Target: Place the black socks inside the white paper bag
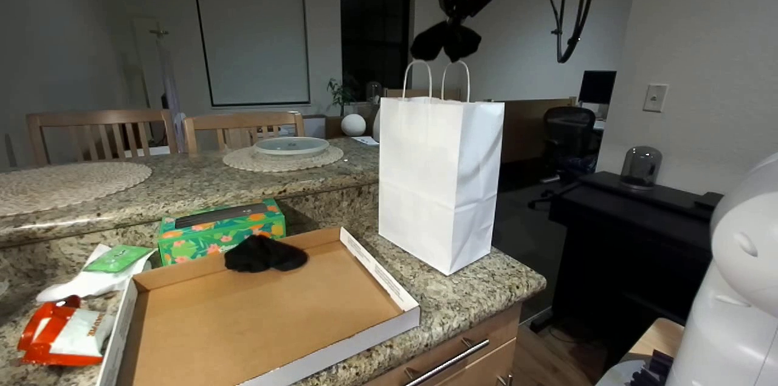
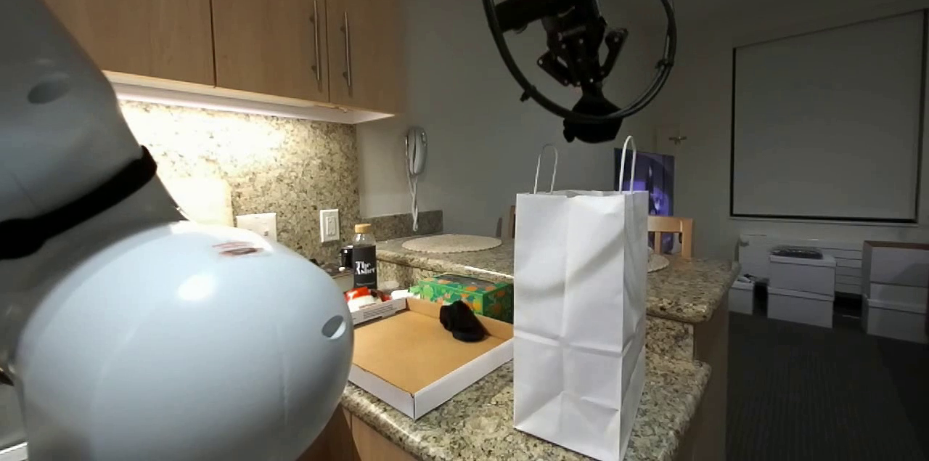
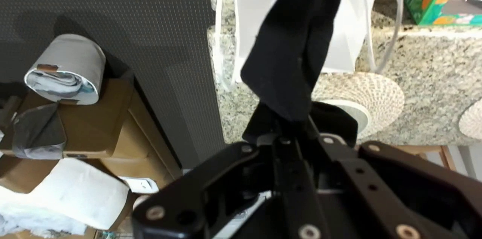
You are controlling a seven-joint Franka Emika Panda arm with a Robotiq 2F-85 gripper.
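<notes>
"So, how will that hanging black sock (image 1: pixel 431 41) handle?"

"Light, limp and hard to damage, I'd say. The gripper (image 1: pixel 453 21) has its jaws squeezed nearly together on a gathered fold, and plain dark lobes droop either side"

"Where is it?"

"Above the white paper bag (image 1: pixel 425 182), about level with the tops of the loop handles (image 1: pixel 417 62) in both exterior views"

"And the crumpled black sock (image 1: pixel 265 254)?"

"Lying in the shallow cardboard tray (image 1: pixel 292 307), near one edge, matte and bunched. Take that one by its raised hump, deep enough for a full fold; soft cloth should squash easily, but a shallow pinch might slip"
</notes>
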